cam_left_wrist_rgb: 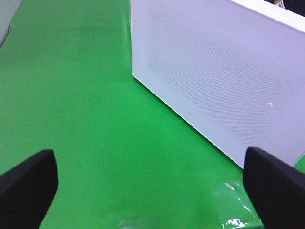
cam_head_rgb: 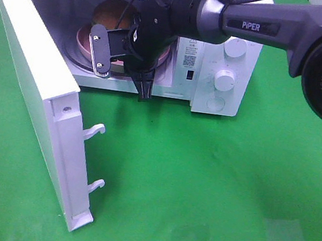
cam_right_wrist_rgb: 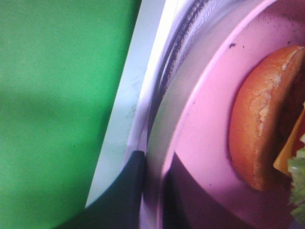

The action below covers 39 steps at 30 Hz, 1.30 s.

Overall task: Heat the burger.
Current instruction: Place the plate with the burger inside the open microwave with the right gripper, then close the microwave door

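Observation:
The burger (cam_head_rgb: pixel 113 13) (cam_right_wrist_rgb: pixel 259 124), with a golden-brown bun, yellow cheese and green lettuce, lies on a pink plate (cam_head_rgb: pixel 83 41) (cam_right_wrist_rgb: pixel 205 119) inside the open microwave (cam_head_rgb: pixel 212 104). My right gripper (cam_head_rgb: pixel 144 91) (cam_right_wrist_rgb: pixel 155 157) reaches in from the right to the oven's front lip. It is shut, with the plate's near rim between its dark fingers. My left gripper (cam_left_wrist_rgb: pixel 152 195) does not show in the high view. It stands open over the green table, empty, facing the outside of the microwave door (cam_left_wrist_rgb: pixel 224 71).
The door (cam_head_rgb: pixel 29 70) is swung wide open to the left, with two latch hooks (cam_head_rgb: pixel 96 130) sticking out of its edge. Two white knobs (cam_head_rgb: pixel 225 78) sit on the control panel. Green mat covers the table in front.

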Tool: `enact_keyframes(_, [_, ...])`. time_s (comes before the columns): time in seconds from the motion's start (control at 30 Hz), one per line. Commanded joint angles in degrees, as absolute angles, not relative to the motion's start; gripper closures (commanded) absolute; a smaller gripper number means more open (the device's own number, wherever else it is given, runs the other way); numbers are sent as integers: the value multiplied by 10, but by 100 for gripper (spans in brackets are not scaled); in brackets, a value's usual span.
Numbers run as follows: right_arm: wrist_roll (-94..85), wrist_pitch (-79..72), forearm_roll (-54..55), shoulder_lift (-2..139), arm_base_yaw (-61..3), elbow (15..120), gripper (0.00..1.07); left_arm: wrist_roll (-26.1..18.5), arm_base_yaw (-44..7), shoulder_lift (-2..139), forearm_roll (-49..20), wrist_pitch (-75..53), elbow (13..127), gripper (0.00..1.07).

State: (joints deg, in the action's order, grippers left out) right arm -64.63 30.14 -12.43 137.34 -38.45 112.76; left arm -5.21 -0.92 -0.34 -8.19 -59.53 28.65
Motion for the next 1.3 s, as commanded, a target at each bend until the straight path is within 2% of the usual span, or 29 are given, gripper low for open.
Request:
enact_keyframes(0.03, [-654,272,-124,1364,-390,1137,100,-49,-10,-9,-85,-594,285,9])
enact_keyframes(0.3, [-625,262,-124,1364,-394,1137,97,-49,-10,-9,-85,-594,285,9])
enact_keyframes(0.37, [-603,259,-125,1364,-394,1137,88,-49,-10,-9,-85,-594,285,9])
enact_keyframes(0.47, [-602,260,-125,1364,-394,1137,85,-49,-10,-9,-85,-594,285,9])
enact_keyframes(0.5, [-602,260,-125,1364,-394,1137,79,-49,-10,-9,-85,-594,285,9])
enact_keyframes(0.53, [-602,260,-125,1364,-394,1137,79,-49,-10,-9,-85,-594,285,9])
enact_keyframes(0.6, [-596,261,-125,1364,-394,1137,68,-49,-10,-9,-85,-594,285,9])
enact_keyframes(1.03, [-583,279,-125,1361,-394,1135,61,-49,-10,-9,-85,-594,285,9])
enact_keyframes(1.07, [-576,271,-125,1354,-394,1126,56,-49,-10,-9,-85,-594,285,9])
enact_keyframes(1.1, [-576,271,-125,1354,-394,1126,56,-49,-10,-9,-85,-594,285,9])
enact_keyframes(1.17, [-575,264,-126,1337,-394,1101,47,-49,-10,-9,-85,-594,285,9])
enact_keyframes(1.3, [-575,242,-127,1316,-394,1066,40,-49,-10,-9,-85,-594,285,9])
